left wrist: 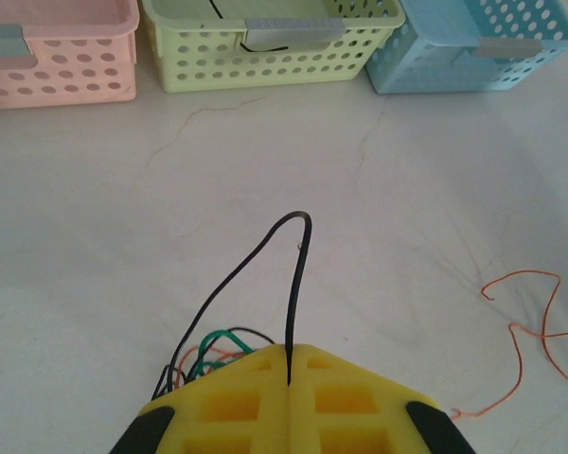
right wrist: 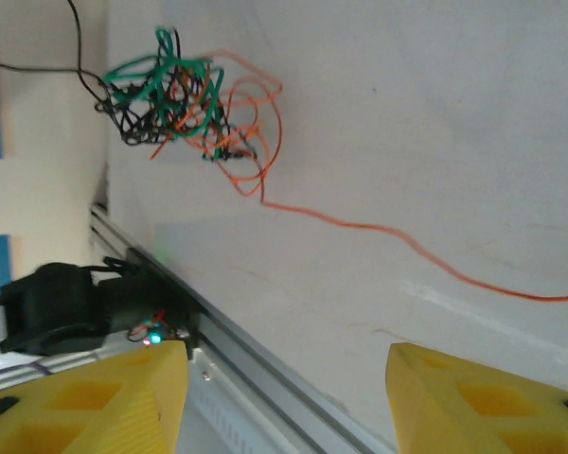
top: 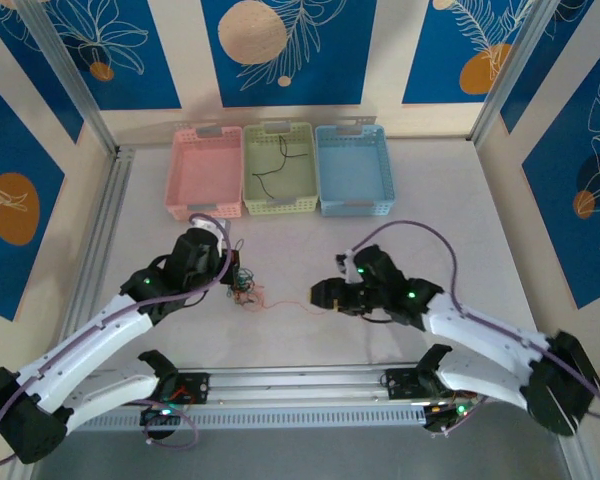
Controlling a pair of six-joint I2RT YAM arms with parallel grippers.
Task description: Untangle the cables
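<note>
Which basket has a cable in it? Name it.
The green basket, the middle one: a black cable lies inside it. The pink basket and the blue basket beside it hold none.

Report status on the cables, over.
Left gripper shut on black wire. Right gripper open, orange strand ahead. Knot bunched beside left gripper. Baskets beyond, not in the way.

In the left wrist view the left gripper [left wrist: 291,355] hides most of the cables [left wrist: 213,345] (a black loop [left wrist: 301,219] vanishes into the seam between its fingers), the orange strand [right wrist: 360,227] runs off the right wrist view's right edge, and from above the tangled strands are too small to separate
</note>
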